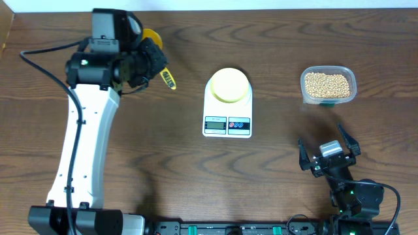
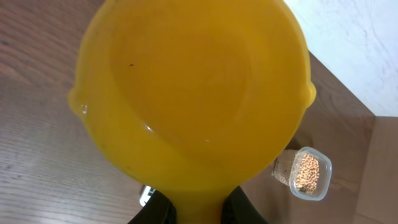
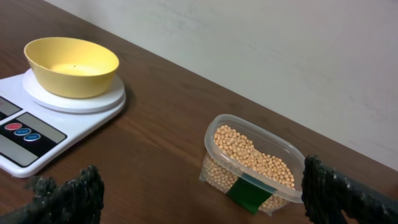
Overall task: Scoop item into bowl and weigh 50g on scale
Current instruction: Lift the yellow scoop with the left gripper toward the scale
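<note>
The pale-yellow bowl (image 1: 229,85) stands empty on the white scale (image 1: 227,124) at mid-table; both also show in the right wrist view, bowl (image 3: 71,65) on scale (image 3: 37,121). The tan beans (image 1: 327,83) fill a clear plastic tub (image 1: 328,99) at the right, seen close in the right wrist view (image 3: 249,152). My left gripper (image 1: 152,59) at the far left is shut on the handle of a bright yellow scoop (image 2: 193,87), held above the table and empty. My right gripper (image 1: 328,149) is open and empty, near the table's front edge, short of the tub.
The tub has a green label (image 3: 249,193) on its near side. The tub also appears small in the left wrist view (image 2: 309,173). The scoop's handle tip (image 1: 169,79) sticks out below the left gripper. A white wall lies behind the table.
</note>
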Action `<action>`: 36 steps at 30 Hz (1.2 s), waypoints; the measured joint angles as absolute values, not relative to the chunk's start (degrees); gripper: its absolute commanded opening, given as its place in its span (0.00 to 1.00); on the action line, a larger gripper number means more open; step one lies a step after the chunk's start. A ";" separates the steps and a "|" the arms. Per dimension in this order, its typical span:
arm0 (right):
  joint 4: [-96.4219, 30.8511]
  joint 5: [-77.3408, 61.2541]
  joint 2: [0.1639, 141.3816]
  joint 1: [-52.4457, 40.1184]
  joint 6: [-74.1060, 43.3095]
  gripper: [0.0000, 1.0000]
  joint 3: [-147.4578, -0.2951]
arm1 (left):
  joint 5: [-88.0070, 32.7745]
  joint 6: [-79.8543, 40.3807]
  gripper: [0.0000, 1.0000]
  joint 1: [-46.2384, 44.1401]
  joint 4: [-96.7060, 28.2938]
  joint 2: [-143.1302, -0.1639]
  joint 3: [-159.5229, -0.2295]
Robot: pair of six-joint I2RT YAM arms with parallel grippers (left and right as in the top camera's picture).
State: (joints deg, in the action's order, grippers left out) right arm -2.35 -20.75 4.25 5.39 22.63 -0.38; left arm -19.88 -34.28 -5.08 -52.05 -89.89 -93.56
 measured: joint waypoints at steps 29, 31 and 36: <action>-2.35 -20.75 4.25 5.39 22.63 0.99 -0.38 | -13.17 -42.22 0.08 -10.20 -49.76 -89.89 -93.45; -2.37 -20.75 4.25 5.39 22.63 0.99 -0.38 | -13.17 -42.22 0.08 -10.20 -49.91 -89.89 -93.45; -2.37 -20.75 4.25 5.39 22.63 0.99 -0.38 | -13.17 -42.22 0.08 -10.20 -50.74 -89.89 -93.45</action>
